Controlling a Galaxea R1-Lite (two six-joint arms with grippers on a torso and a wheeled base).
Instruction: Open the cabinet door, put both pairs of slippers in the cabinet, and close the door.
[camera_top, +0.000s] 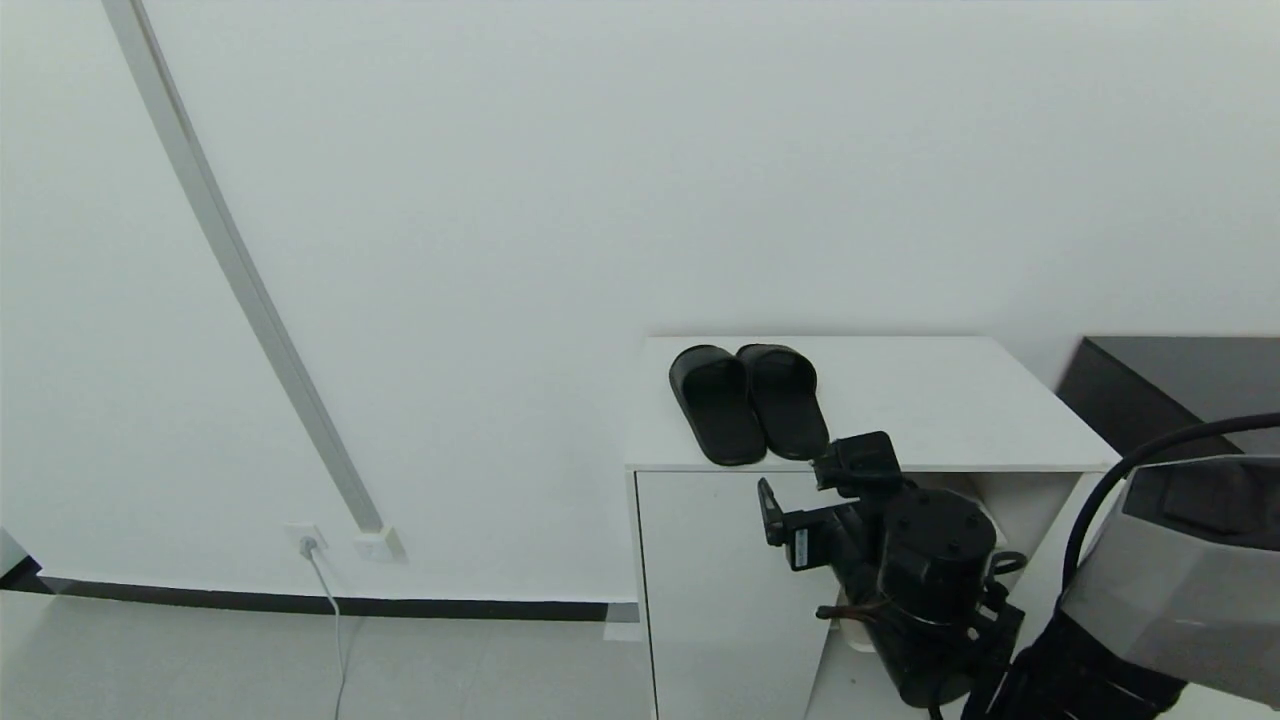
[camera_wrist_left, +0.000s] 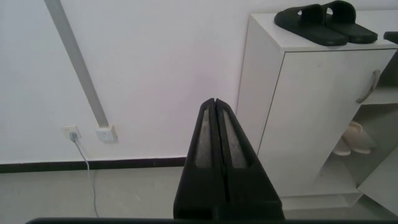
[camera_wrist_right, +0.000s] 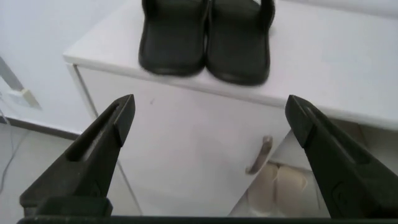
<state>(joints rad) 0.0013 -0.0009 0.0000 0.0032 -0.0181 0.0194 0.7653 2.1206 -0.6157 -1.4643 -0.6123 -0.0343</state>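
Pale pair (camera_wrist_left: 354, 138) shelved, so next close your wide-open, empty right gripper (camera_wrist_right: 209, 104) on the black slippers (camera_wrist_right: 205, 37) at the cabinet (camera_wrist_right: 348, 68) top's front edge.

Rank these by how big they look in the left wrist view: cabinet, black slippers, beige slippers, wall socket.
1. cabinet
2. black slippers
3. beige slippers, on a shelf inside
4. wall socket, smallest

I see my right fingers (camera_wrist_right: 93, 149) spread wide before the cabinet (camera_wrist_right: 186, 143), black slippers (camera_wrist_right: 180, 43) lying on its top.
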